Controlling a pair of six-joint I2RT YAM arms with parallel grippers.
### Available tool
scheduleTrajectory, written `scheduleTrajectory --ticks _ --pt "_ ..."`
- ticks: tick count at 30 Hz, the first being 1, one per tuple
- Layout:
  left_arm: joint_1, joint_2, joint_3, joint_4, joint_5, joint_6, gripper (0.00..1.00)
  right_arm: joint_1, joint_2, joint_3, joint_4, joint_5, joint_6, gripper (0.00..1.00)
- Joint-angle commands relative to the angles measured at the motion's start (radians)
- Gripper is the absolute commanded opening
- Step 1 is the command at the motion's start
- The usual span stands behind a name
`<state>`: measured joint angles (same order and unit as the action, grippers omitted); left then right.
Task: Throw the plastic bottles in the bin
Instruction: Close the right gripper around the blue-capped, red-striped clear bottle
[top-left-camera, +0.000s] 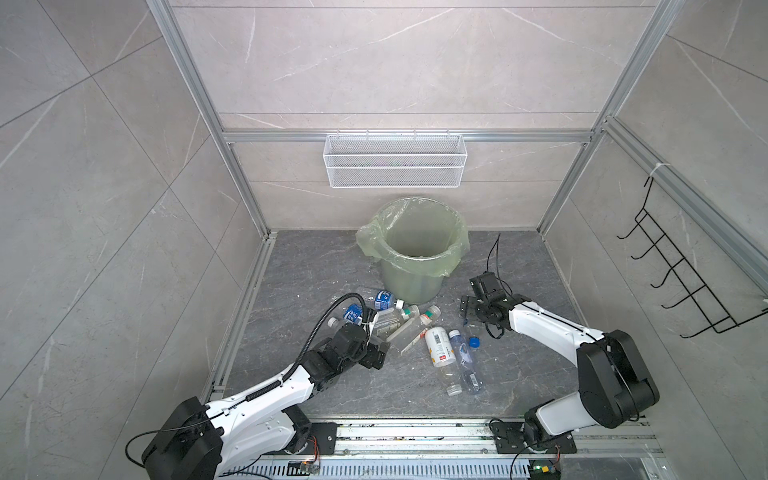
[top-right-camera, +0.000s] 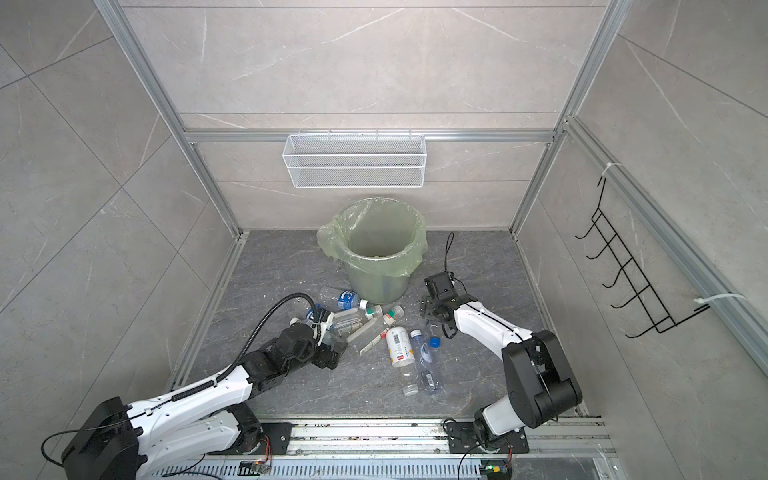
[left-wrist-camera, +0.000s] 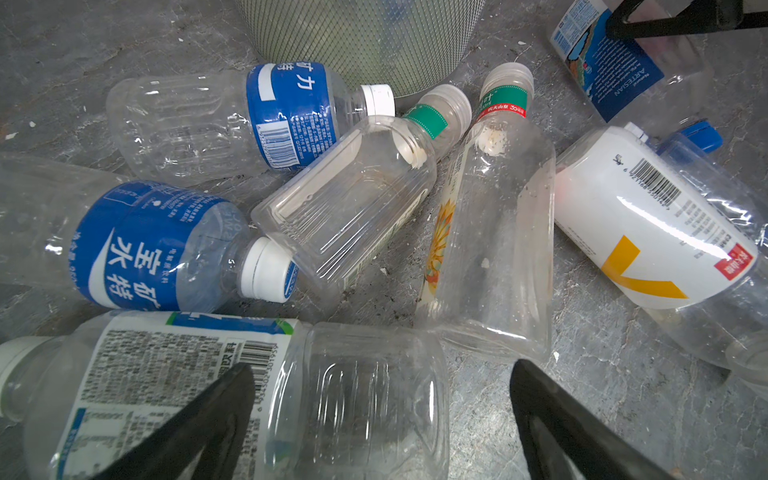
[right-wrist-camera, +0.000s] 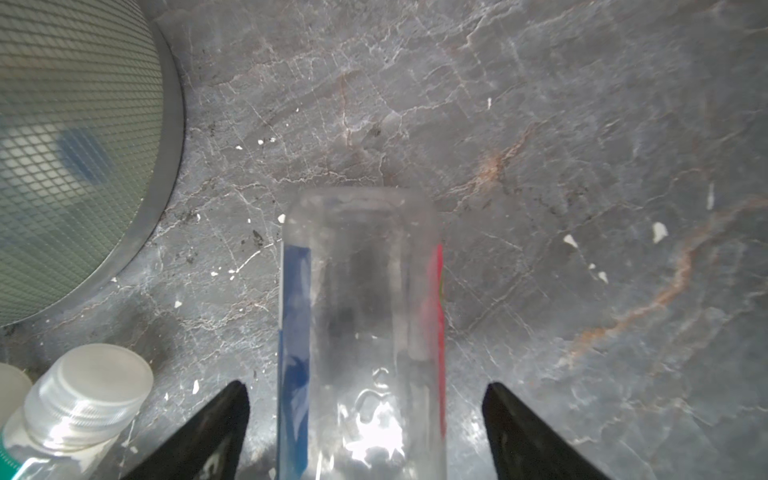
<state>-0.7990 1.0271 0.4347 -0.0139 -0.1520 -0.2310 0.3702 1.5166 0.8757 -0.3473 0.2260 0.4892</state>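
Observation:
The pale green bin (top-left-camera: 409, 282) (top-right-camera: 374, 282) stands at the back of the floor. Several plastic bottles (top-left-camera: 409, 332) (top-right-camera: 365, 330) lie in a heap in front of it, among them a clear bottle with a white wrap label. My left gripper (top-left-camera: 376, 353) (left-wrist-camera: 382, 382) is open, low over a clear bottle with a white printed label (left-wrist-camera: 174, 395); one finger overlaps that label. My right gripper (top-left-camera: 467, 309) (right-wrist-camera: 365, 395) is open astride a square clear bottle with a blue and red label (right-wrist-camera: 361, 316), a gap showing on each side.
A white wire mesh basket (top-left-camera: 395, 160) hangs on the back wall above the bin. A black hook rack (top-left-camera: 681, 270) is on the right wall. Aluminium frame rails (top-left-camera: 249, 299) border the grey stone floor (top-left-camera: 519, 266).

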Motion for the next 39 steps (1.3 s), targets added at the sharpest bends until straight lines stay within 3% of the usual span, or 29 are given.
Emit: scheduleTrajectory --ticks 1,22,32,35,39 --pt "-0.003 0.016 0.044 0.028 -0.002 0.018 0.98 -0.004 0.025 0.032 0.019 -0.021 -0.03 0.89" --pt "-0.003 0.034 0.047 0.038 -0.001 0.005 0.98 -0.013 0.072 -0.023 0.052 -0.002 -0.03 0.79" --pt "-0.004 0.039 0.05 0.035 -0.002 0.004 0.98 -0.014 0.074 -0.026 0.06 -0.013 -0.031 0.61" --pt "-0.003 0.039 0.049 0.034 -0.001 0.006 0.98 -0.015 0.051 -0.043 0.071 -0.003 -0.028 0.55" --pt "-0.004 0.038 0.05 0.034 -0.006 0.005 0.98 -0.014 -0.082 -0.154 0.176 -0.004 -0.03 0.56"
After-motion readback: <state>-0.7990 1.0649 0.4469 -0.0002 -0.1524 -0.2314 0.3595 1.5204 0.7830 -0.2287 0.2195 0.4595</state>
